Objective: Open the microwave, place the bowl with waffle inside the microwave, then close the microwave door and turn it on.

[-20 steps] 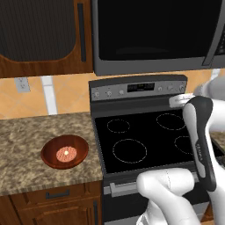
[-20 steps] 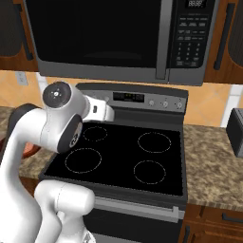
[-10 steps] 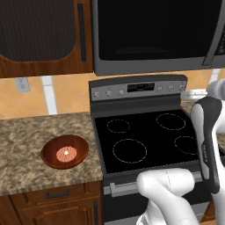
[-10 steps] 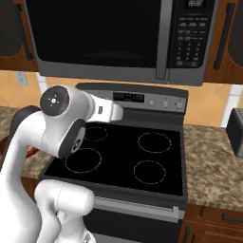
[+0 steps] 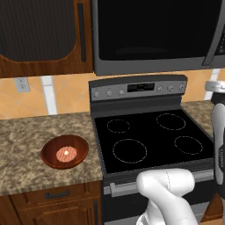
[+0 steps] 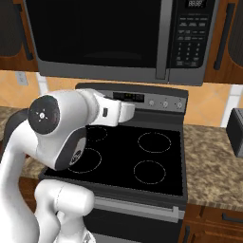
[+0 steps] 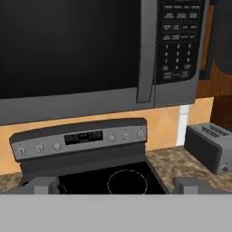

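Observation:
The microwave (image 5: 154, 35) hangs above the stove, and its door (image 7: 68, 45) is shut. The door's vertical grey bar handle (image 7: 146, 50) stands beside the keypad (image 7: 179, 41). On the granite counter left of the stove sits the reddish-brown bowl (image 5: 65, 151) with the small waffle (image 5: 67, 154) lying in it. My gripper (image 7: 115, 186) is open with nothing between its fingertips (image 7: 41, 185); it hovers out by the stove's front edge, facing the microwave from below and some way off. In the right base view my arm hides the bowl.
The black-topped stove (image 5: 149, 136) with its knob panel (image 5: 136, 89) lies under the microwave. A grey toaster (image 7: 210, 145) stands on the right counter. Dark wooden cabinets (image 5: 39, 35) flank the microwave. My bulky elbow (image 6: 52, 128) rises over the stove's left front.
My arm has swung: the forearm slid toward the right edge of the left base view, and the elbow looms larger and lower in the right base view. The bowl stayed put.

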Available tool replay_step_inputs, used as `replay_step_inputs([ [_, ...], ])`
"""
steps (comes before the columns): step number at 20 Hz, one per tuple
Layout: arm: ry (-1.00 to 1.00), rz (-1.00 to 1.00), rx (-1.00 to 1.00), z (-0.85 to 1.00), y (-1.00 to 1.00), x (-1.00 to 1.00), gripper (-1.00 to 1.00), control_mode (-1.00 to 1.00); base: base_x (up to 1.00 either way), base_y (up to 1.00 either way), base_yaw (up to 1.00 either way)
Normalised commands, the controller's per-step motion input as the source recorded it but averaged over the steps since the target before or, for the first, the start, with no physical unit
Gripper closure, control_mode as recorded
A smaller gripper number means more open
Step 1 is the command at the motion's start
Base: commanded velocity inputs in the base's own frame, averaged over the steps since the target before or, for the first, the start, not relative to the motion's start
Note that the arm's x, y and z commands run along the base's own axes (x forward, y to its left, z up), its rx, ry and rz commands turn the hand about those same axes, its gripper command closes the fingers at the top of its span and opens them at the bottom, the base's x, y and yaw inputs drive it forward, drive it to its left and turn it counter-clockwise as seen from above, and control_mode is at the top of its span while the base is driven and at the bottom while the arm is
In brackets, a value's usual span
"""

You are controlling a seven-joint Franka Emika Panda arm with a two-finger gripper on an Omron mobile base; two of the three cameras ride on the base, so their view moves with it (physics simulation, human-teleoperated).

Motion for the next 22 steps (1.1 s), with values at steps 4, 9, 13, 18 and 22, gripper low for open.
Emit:
replay_step_inputs([
  [4, -0.24, -0.21, -0.08, 0.45, -0.11, -0.25, -1.0, -1.0, 0.0, 0.0, 0.0],
  [9, -0.29, -0.09, -0.01, 0.53, -0.21, -0.24, -1.0, -1.0, 0.0, 0.0, 0.0],
  [13, -0.14, -0.05, 0.0, 0.34, -0.08, -0.03, -1.0, -1.0, 0.0, 0.0, 0.0],
  [18, 0.0, 0.03, 0.0, 0.18, -0.17, 0.05, -1.0, -1.0, 0.0, 0.0, 0.0],
  [22, 0.0, 0.28, 0.0, 0.03, -0.18, 0.18, -1.0, -1.0, 0.0, 0.0, 0.0],
])
